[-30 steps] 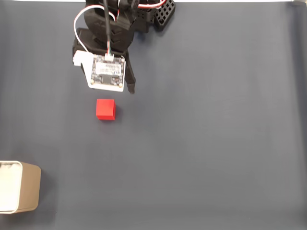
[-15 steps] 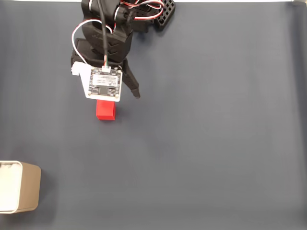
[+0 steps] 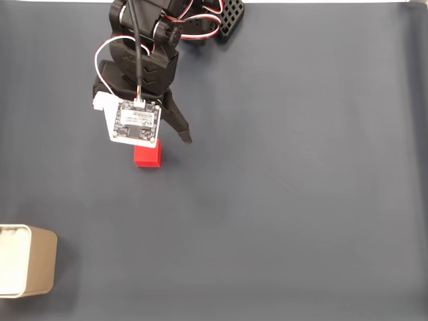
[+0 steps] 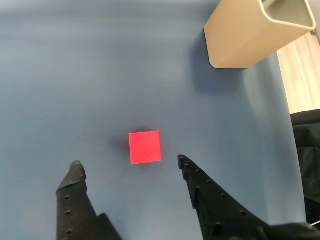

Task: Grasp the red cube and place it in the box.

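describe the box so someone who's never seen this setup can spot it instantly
In the fixed view, take the dark blue-grey mat and follow it to its lower-left corner. The box sits there at the frame edge, far from the arm. It is tan with rounded corners and a white interior, larger than the red cube.

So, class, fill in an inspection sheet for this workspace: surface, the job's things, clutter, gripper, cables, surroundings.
Surface: dark blue-grey mat, flat and bare apart from the job's things.
Job's things: red cube resting on the mat, not gripped; box upright at the fixed view's lower left edge, far from the cube.
Clutter: nothing seen.
Gripper: gripper open, fingertips either side of the cube and short of it, not touching.
Cables: white and red wires looping along the arm.
Surroundings: wooden floor strip beyond the mat.
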`<state>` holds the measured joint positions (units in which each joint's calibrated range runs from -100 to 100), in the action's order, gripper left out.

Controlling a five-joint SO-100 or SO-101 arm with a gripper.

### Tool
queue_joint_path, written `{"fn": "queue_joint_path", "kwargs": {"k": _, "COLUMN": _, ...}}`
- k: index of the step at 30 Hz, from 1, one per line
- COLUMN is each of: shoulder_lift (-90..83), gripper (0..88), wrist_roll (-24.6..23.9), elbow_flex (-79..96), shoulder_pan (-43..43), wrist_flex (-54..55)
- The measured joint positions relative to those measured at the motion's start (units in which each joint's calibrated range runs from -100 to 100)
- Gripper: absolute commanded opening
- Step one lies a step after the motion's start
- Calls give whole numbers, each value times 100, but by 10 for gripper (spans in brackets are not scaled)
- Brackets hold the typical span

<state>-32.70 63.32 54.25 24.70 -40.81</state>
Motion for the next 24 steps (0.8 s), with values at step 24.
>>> {"fn": "queue_joint_path", "kwargs": {"k": 24, "shoulder_lift": 877, "gripper": 438, "wrist_roll": -161, "elbow_flex": 99, "shoulder_pan": -111, "wrist_flex": 668}}
